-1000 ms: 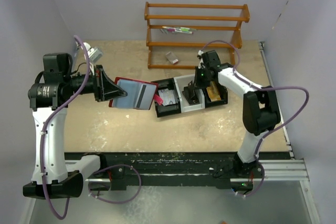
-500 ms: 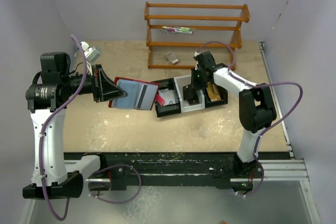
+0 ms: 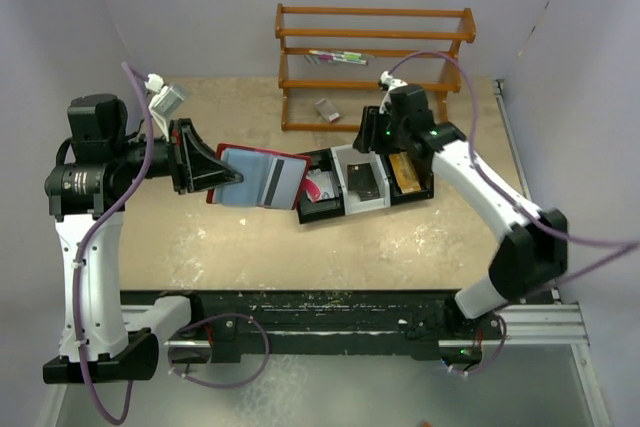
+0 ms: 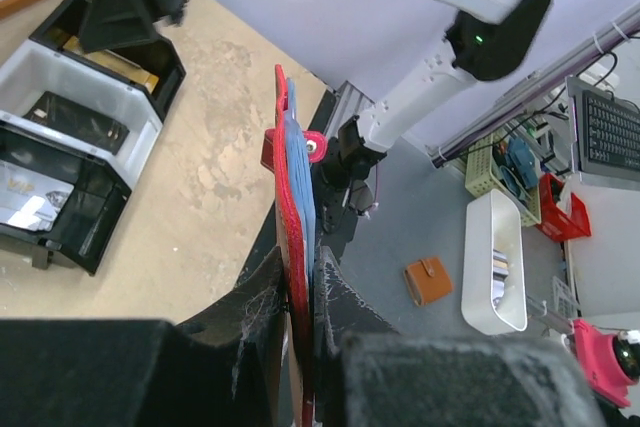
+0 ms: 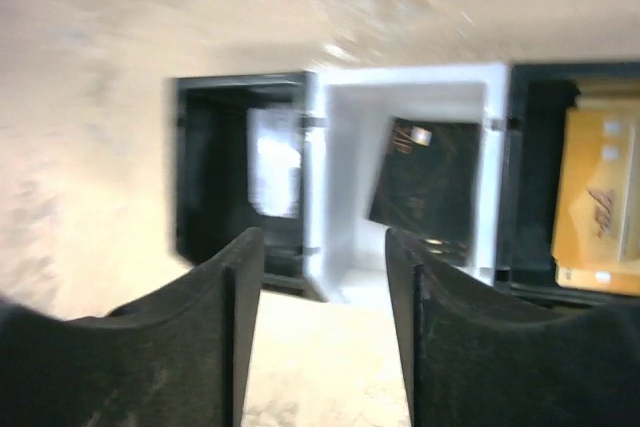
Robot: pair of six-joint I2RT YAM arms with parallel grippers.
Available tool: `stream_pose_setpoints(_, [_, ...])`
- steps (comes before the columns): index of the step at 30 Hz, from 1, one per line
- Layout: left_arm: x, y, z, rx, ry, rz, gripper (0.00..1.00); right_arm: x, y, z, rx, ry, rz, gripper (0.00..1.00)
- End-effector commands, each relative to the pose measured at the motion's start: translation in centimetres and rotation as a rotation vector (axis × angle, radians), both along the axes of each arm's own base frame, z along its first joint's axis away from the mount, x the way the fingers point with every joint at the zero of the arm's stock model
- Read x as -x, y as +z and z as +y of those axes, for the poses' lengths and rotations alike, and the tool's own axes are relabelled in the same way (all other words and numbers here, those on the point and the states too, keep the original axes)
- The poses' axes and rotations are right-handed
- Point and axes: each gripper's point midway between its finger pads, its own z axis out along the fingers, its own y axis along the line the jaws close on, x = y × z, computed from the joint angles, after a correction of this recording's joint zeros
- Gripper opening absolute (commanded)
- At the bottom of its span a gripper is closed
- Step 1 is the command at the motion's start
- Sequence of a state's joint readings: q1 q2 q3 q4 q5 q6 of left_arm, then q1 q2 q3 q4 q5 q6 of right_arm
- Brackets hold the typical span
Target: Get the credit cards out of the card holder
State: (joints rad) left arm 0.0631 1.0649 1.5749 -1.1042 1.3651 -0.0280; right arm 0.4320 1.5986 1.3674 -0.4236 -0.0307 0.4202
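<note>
Our right gripper has lifted out of the tray's white middle bin, its jaws parted and empty. Our left gripper pinches the open card holder aloft, its long axis pointing toward the tray. We see a silvery card in the left bin, a dark block in the middle, and a gold block on the right.

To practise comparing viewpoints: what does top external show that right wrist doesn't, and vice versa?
Only top external: the whole brown wooden shelf rack and the left gripper holding the open red leather-like wallet. Only right wrist: a close view of the right gripper's parted jaws. Both: the black-and-white three-compartment tray, holding a black rectangular block and a gold-yellow block.
</note>
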Motion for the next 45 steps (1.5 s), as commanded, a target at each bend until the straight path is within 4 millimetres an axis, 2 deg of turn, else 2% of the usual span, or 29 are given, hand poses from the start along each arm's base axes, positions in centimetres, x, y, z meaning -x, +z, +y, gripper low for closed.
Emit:
stream_pose_setpoints(1, [0.0,2.6,-0.3,0.042,-0.009,-0.094,0.09,4.0,10.5,3.8,-0.344,0.194,-0.237,0.67])
stream_pose_setpoints(3, [-0.9,3.3,-0.3,0.06,0.012,-0.104,0.08,6.7,13.6,5.0,-0.5,0.287,-0.301,0.79])
stream_pose_setpoints(6, [-2.7,4.1,-0.2,0.093,0.055,-0.079,0.06,11.7,18.0,6.3,-0.726,0.447,-0.378,0.87])
stream_pose_setpoints(9, [-4.0,4.7,-0.2,0.126,0.088,-0.047,0.06,15.3,20.6,7.0,-0.898,0.509,-0.487,0.99])
stream_pose_setpoints(11, [-4.1,5.0,-0.3,0.151,0.084,-0.038,0.07,16.8,22.1,7.6,-0.972,0.529,-0.525,1.0])
stream_pose_setpoints(15, [-3.7,5.6,-0.4,0.174,0.069,-0.019,0.07,18.2,24.0,9.3,-1.073,0.564,-0.555,1.0])
stream_pose_setpoints(26, [-2.1,6.3,-0.5,0.176,0.033,-0.023,0.07,18.6,26.5,14.0,-1.229,0.569,-0.549,0.99])
stream_pose_setpoints(29, [-2.0,5.7,-0.5,0.169,0.028,-0.017,0.07,19.2,27.6,14.6,-1.287,0.602,-0.555,0.87])
stream_pose_setpoints(33, [-2.3,4.9,-0.5,0.162,0.039,-0.008,0.07,19.8,28.6,15.1,-1.33,0.649,-0.549,0.6])
stream_pose_setpoints(35, [-2.5,4.5,-0.4,0.157,0.046,-0.008,0.07,20.0,28.7,15.1,-1.331,0.66,-0.548,0.41])
stream_pose_setpoints(38, [-3.0,3.4,-0.3,0.139,0.061,-0.004,0.09,20.0,28.4,15.2,-1.313,0.661,-0.544,0.04])
stream_pose_setpoints(39, [-3.1,2.9,-0.3,0.129,0.07,-0.004,0.13,19.9,28.2,15.2,-1.299,0.661,-0.541,0.0])
stream_pose_setpoints(40, [-3.3,2.5,-0.2,0.112,0.084,-0.021,0.19,20.0,28.1,15.3,-1.283,0.664,-0.533,0.0])
stream_pose_setpoints(41, [-3.6,2.0,0.0,0.089,0.099,-0.038,0.3,19.9,27.2,15.7,-1.246,0.664,-0.493,0.0])
stream_pose_setpoints(42, [-3.8,1.3,0.1,0.064,0.11,-0.047,0.42,20.1,26.6,15.9,-1.208,0.683,-0.467,0.0])
stream_pose_setpoints(43, [-4.0,0.8,0.3,0.034,0.118,-0.07,0.59,20.3,25.7,16.2,-1.155,0.706,-0.44,0.0])
stream_pose_setpoints(44, [-4.0,-0.2,0.5,-0.009,0.119,-0.089,0.7,20.4,26.3,16.4,-1.099,0.729,-0.447,0.0])
stream_pose_setpoints(45, [-3.8,-0.7,0.7,-0.039,0.122,-0.085,0.78,19.9,25.4,16.7,-1.018,0.724,-0.42,0.0])
